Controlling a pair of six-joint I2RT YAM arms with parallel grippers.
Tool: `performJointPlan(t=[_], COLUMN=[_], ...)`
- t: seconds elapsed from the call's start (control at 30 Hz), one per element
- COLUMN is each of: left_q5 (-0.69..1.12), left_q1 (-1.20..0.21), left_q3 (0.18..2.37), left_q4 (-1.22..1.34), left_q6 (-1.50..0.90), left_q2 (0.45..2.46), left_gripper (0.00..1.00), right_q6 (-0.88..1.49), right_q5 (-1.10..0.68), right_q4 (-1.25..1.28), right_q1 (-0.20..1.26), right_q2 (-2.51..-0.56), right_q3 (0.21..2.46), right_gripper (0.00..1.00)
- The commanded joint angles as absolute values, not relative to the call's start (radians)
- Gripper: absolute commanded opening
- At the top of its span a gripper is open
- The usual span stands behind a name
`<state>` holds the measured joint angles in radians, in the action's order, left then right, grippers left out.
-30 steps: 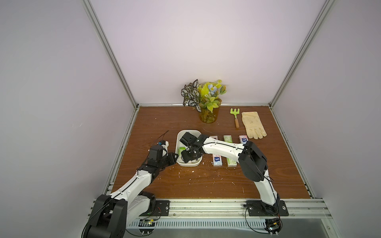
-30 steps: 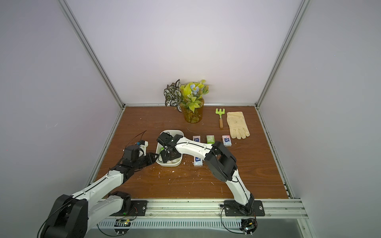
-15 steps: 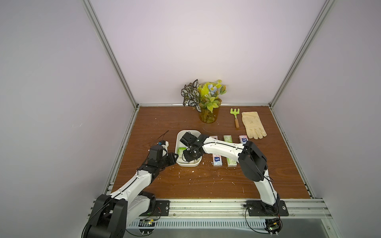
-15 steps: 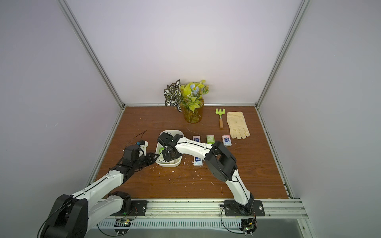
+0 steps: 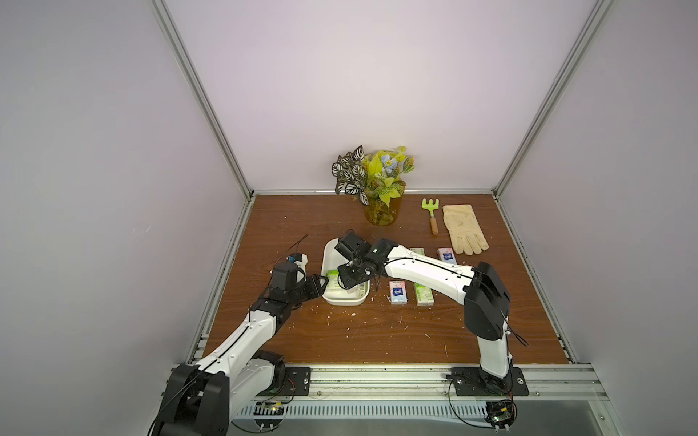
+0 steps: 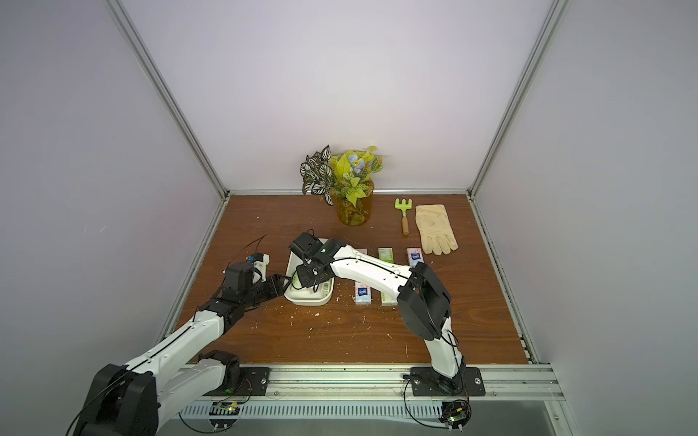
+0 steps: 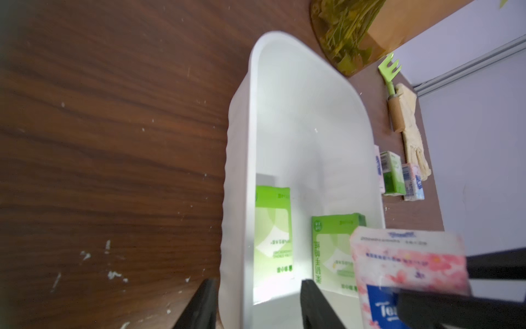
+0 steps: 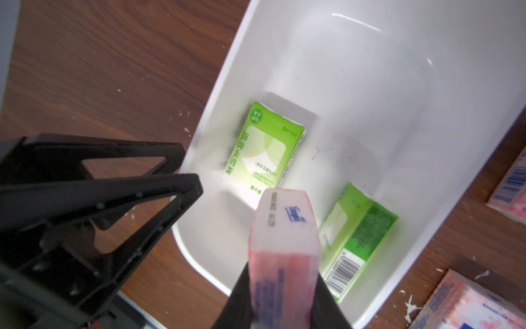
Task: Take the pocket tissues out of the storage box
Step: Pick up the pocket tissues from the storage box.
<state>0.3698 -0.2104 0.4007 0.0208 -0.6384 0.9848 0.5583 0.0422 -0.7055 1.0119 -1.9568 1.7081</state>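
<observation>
A pink packet (image 8: 283,228) is being clamped by the right gripper (image 8: 281,273) above the storage box (image 7: 299,114); the left gripper (image 7: 256,287) is being held with jaws apart astride its wall.

Table (image 5: 340,339) holds storage box (image 5: 342,302), pocket tissues (image 5: 398,293), vase (image 5: 381,215), rake (image 5: 431,211), glove (image 5: 462,230).

Top views look down from high front; wrist cameras closely share storage box (image 7: 299,114)

Blurred, edge-cropped: pink packet (image 7: 410,265); storage box (image 5: 328,260) interior half hidden under right gripper (image 5: 348,281).
</observation>
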Motion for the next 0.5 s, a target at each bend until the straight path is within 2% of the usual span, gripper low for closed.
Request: performJointPlan(t=[0.0,0.2,0.33,0.47], left_q5=[0.326,0.239,0.166,0.123], left_q1=[-0.204,-0.202,-0.201,-0.199], left_q3=[0.457,0.496,0.523,0.545], left_q4=[-0.034,-0.029,-0.021,-0.009], left_q6=[-0.623,-0.626,-0.618,-0.615], left_q2=[0.936,0.876,0.862,0.853], left_gripper=[0.48,0.60,0.74,0.84], right_q6=[0.566,0.519,0.465,0.411], right_q5=[0.009,-0.044,-0.085,-0.165], right_q4=[-0.711,-0.669,-0.667,-0.644], right_q1=[0.990,0.923,0.863,0.780], right_q2=[-1.886,-1.789,-1.727,-1.634], right_q3=[1.709,1.635,1.590,1.511], right_gripper=[0.26,0.26,0.25,0.26])
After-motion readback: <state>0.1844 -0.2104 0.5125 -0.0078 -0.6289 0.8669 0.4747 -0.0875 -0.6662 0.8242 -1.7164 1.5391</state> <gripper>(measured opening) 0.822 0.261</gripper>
